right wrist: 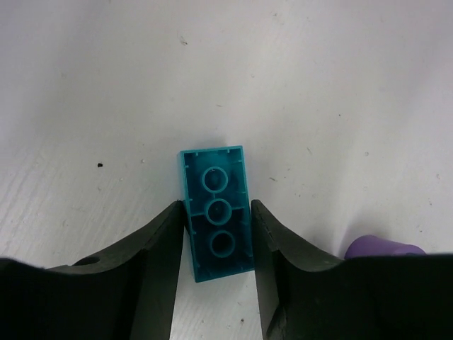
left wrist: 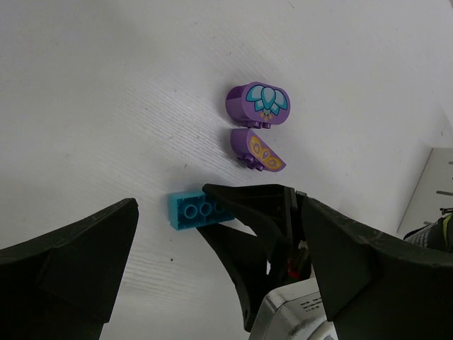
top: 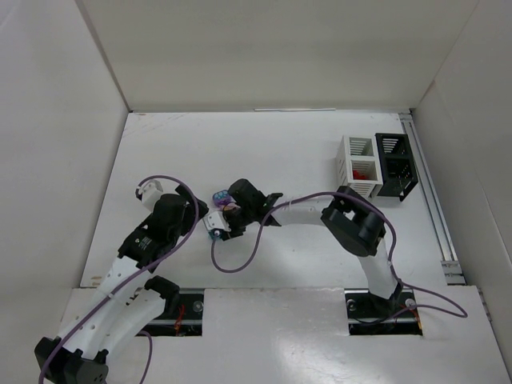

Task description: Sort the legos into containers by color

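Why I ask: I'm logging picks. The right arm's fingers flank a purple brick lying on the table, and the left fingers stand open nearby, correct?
Not quite: the right wrist view shows the brick between the right fingers is teal, not purple. Otherwise yes: it lies on the table, and the left fingers stand open nearby.

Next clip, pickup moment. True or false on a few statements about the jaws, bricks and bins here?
1. The right gripper's jaws press both long sides of the teal brick. True.
2. The teal brick lies studs up. False: its hollow underside faces up.
3. The left gripper holds a purple piece. False: its jaws stand open; both purple pieces lie on the table.
4. Red pieces sit in the white bin. True.
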